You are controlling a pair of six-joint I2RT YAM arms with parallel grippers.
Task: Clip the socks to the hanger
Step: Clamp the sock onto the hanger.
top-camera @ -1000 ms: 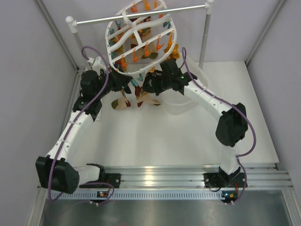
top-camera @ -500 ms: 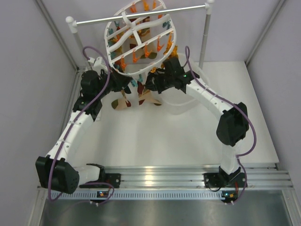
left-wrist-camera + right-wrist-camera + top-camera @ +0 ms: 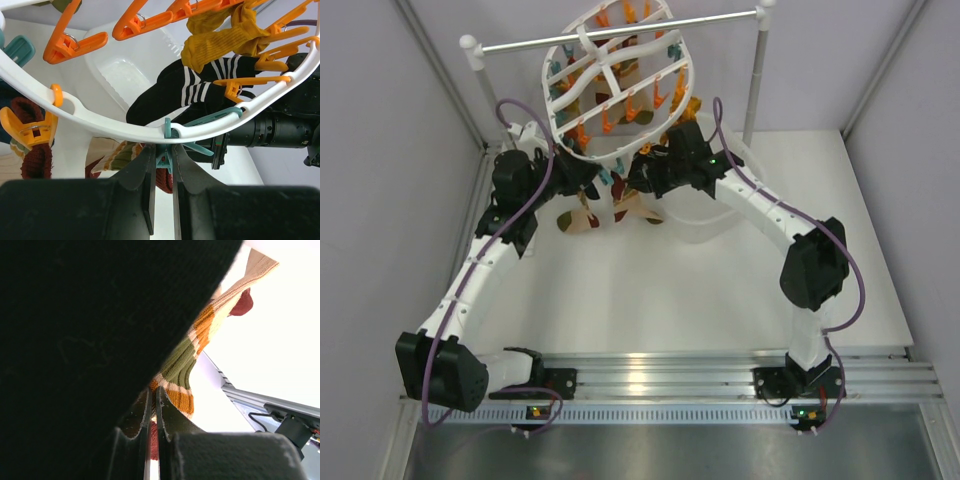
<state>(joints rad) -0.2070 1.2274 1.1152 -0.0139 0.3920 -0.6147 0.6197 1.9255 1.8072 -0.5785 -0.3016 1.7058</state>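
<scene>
The white oval hanger (image 3: 605,68) hangs from the rail, with orange and teal clips under it. In the left wrist view its rim (image 3: 100,122) crosses just above my left gripper (image 3: 163,159), which is shut on a teal clip (image 3: 167,161) under the rim. A mustard sock (image 3: 225,35) and a black white-striped sock (image 3: 185,92) hang clipped behind. My right gripper (image 3: 154,390) is shut on a tan, orange and green striped sock (image 3: 187,365), close under the hanger. From above, the left gripper (image 3: 588,182) and right gripper (image 3: 638,180) sit side by side below the hanger's front rim.
A silver rail (image 3: 620,32) on white posts carries the hanger. A white tub (image 3: 740,170) stands behind the right arm and also shows in the left wrist view (image 3: 120,70). Tan patterned and red-brown socks (image 3: 575,220) hang under the hanger. A dark surface fills the left of the right wrist view.
My right gripper has barely moved, and the hanger has shifted slightly. The left arm has stayed in place.
</scene>
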